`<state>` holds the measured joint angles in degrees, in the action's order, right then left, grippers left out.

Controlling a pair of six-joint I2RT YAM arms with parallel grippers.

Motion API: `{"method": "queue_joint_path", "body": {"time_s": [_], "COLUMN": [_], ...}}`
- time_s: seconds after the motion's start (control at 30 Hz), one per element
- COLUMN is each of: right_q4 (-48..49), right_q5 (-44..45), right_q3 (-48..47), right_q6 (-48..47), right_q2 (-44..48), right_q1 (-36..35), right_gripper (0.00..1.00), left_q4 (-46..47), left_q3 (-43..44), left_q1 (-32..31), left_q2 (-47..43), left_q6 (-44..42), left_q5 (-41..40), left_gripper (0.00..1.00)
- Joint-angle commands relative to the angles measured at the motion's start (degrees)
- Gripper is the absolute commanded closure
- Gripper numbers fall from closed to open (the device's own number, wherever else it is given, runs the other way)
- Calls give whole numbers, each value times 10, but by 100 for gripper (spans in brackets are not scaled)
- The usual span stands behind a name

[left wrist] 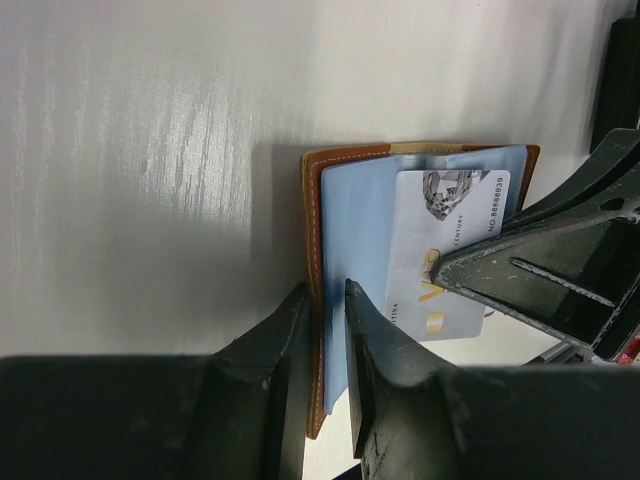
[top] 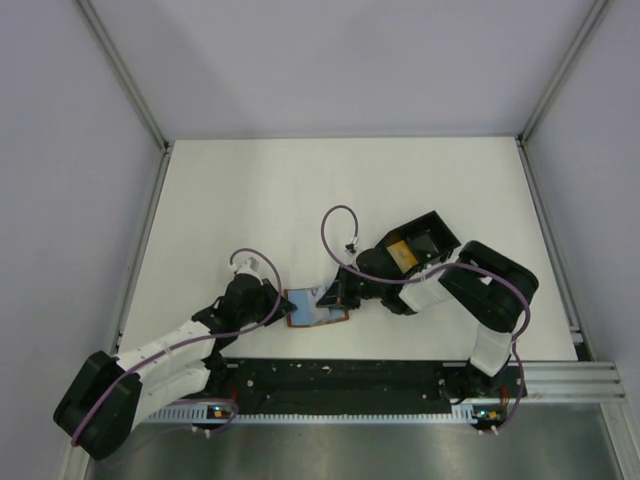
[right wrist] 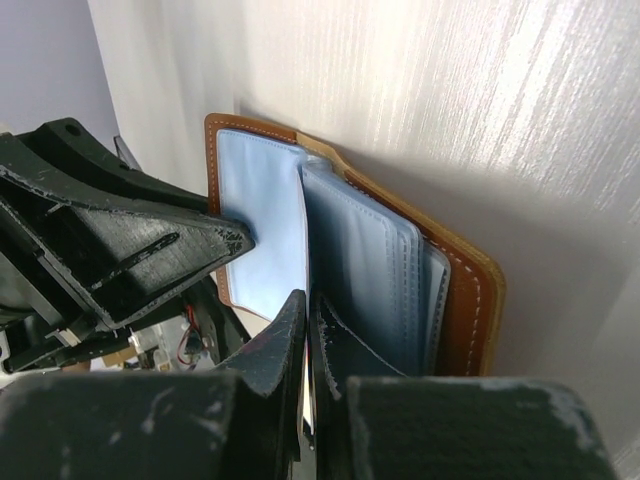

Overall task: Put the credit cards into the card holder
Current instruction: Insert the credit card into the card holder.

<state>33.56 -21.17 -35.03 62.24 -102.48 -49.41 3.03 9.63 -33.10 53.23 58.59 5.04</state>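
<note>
Near the top view's lower centre, the left end effector [left wrist: 325, 295] pinches the card holder [top: 312, 308] open and steady, so the right end effector [right wrist: 306, 300], pinching a pale credit card [left wrist: 440, 240], can likely pocket it.

White-stitched tan-brown card holder [left wrist: 312, 250], pale blue sleeves [left wrist: 355, 230]; pale grey card [left wrist: 440, 250], gold lettering.

Table: white matte top [top: 300, 190], streaked with soft glare.
Walls: plain pale lavender-grey panels [top: 350, 60] on 3 sides.
Frame: 2 aluminium posts [top: 125, 75] at the back corners.
Near edge: grey metal sheet [top: 400, 450].
</note>
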Motion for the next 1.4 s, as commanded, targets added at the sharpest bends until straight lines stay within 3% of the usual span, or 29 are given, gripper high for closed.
{"method": "queue_joint_path", "body": {"time_s": [0.0,0.63,0.73,0.9,0.97,1.37], "right_q4": [19,31,-22,-189,-240,-268], "right_q5": [10,17,38,139,169,155], "right_q3": [-11,-17,-27,-60,-74,-101], "right_q6": [16,46,24,-67,-96,-116], "right_q2": [-27,-53,-36,49,77,69], "right_q1": [-10,-40,-41,-39,-39,-45], "right_gripper": [100,100,93,67,61,61], "left_q4": [7,24,23,-6,-15,7], "left_q3": [-16,-21,-19,-12,-11,-10], "left_q1": [-2,-3,-4,-3,-4,-3], "left_q2": [-6,-6,-7,-19,-29,-26], "left_q6": [-8,-4,-5,-10,-15,-23], "left_q5": [-5,-1,-3,-18,-24,-6], "left_gripper": [76,72,71,70,69,77]}}
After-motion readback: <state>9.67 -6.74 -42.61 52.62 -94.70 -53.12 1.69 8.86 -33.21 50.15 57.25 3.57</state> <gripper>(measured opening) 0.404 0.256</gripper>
